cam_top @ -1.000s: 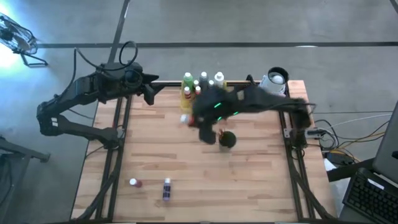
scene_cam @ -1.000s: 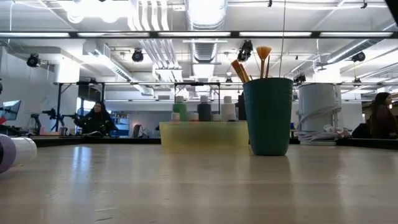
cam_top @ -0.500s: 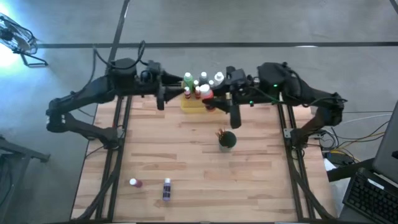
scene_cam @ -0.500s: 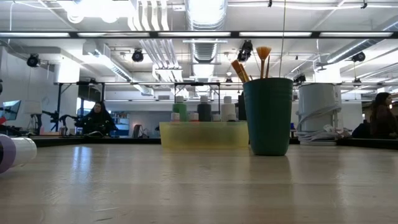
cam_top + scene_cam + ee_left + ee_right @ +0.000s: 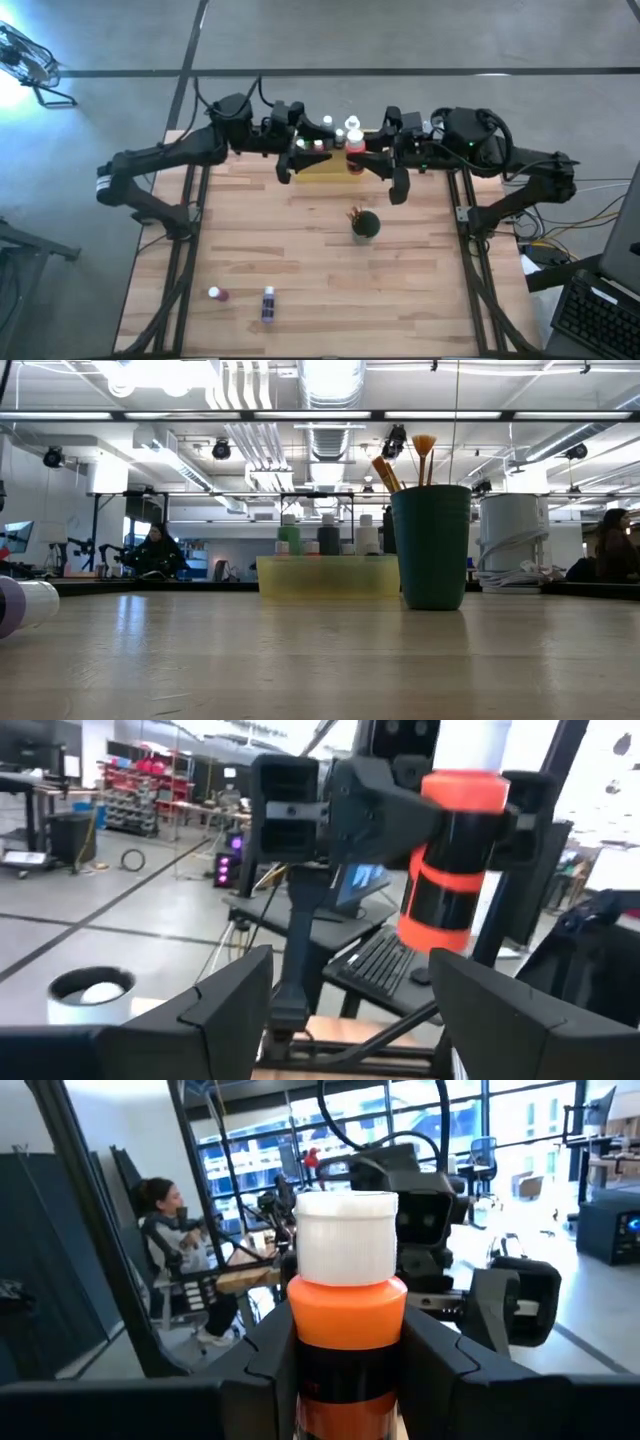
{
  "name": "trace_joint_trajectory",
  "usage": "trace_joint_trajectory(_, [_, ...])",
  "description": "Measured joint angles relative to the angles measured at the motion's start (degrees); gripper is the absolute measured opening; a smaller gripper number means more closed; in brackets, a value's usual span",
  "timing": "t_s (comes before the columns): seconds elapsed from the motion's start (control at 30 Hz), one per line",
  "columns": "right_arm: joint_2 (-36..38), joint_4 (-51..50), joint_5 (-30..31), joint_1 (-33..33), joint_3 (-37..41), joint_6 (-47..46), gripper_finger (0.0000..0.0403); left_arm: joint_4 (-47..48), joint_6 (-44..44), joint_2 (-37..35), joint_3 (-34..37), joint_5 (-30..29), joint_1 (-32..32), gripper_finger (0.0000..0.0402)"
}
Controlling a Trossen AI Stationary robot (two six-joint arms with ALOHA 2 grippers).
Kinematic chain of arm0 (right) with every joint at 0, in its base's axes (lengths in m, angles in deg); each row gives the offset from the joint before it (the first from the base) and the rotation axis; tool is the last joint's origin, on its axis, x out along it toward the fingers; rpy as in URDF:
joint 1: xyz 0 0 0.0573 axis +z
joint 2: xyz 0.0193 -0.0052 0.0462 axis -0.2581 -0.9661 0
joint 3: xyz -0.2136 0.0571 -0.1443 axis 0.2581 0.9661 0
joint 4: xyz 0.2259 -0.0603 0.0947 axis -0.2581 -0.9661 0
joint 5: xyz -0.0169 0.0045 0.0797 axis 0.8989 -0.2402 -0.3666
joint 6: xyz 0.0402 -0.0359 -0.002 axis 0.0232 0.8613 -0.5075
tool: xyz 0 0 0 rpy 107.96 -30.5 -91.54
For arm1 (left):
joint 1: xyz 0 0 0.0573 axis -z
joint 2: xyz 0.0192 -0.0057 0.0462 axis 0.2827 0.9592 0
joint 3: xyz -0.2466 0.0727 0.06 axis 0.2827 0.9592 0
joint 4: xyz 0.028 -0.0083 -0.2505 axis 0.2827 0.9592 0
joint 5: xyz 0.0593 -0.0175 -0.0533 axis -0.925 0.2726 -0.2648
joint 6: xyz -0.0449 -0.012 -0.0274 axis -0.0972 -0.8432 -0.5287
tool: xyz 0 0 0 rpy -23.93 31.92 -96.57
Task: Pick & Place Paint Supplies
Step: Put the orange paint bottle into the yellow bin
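At the table's 12 o'clock edge, both arms cover much of the yellow tray (image 5: 322, 166), so its bottles can't be counted. The orange bottle (image 5: 346, 1342) is cut off below its label. At 9 o'clock in the low view, a purple bottle (image 5: 22, 606) is half out of frame.

1. The light wooden plank table (image 5: 300, 250) stands on a smooth grey concrete floor (image 5: 400, 35).
2. A dark line (image 5: 120, 72) runs across the floor behind the table.
3. Long bright ceiling lights (image 5: 180, 415) and silver pipes (image 5: 330, 385) hang high above the table.
4. A person in dark clothes (image 5: 155, 550) sits far behind the table, and another person (image 5: 165, 1230) sits at a desk near big windows (image 5: 350, 1120).
5. A black keyboard (image 5: 595, 310) lies beside the table.
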Motion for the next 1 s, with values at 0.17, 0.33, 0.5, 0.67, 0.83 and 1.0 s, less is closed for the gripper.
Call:
trace_joint_trajectory(0.17, [1.5, 3.1, 0.0, -0.1, 3.9, -0.5, 0.0114, -6.1, -1.6, 2.2, 0.0, 3.2, 0.2, 0.0273])
trace_joint_trajectory(0.33, [1.4, 3.2, 0.0, -0.4, 4.6, -0.7, 0.0114, -9.1, -3.5, 3.7, 0.0, 5.9, 0.4, 0.0273])
trace_joint_trajectory(0.5, [1.4, 3.3, 0.0, -0.4, 4.6, -0.4, 0.0114, -9.7, -3.9, 3.8, -0.1, 6.9, 1.3, 0.0273])
trace_joint_trajectory(0.67, [1.1, 3.9, 0.0, -0.4, 4.6, -0.2, 0.0114, -11.2, -3.7, 4.0, -0.1, 6.8, 2.7, 0.0273])
trace_joint_trajectory(0.83, [0.8, 4.4, 0.0, -0.4, 4.6, -0.4, 0.0114, -11.5, -3.4, 5.7, -0.7, 6.8, 3.7, 0.0273])
trace_joint_trajectory(1.0, [0.8, 4.4, 0.0, -0.4, 4.6, -0.5, 0.0114, -11.5, -3.4, 7.8, -3.4, 6.8, 3.8, 0.0273])
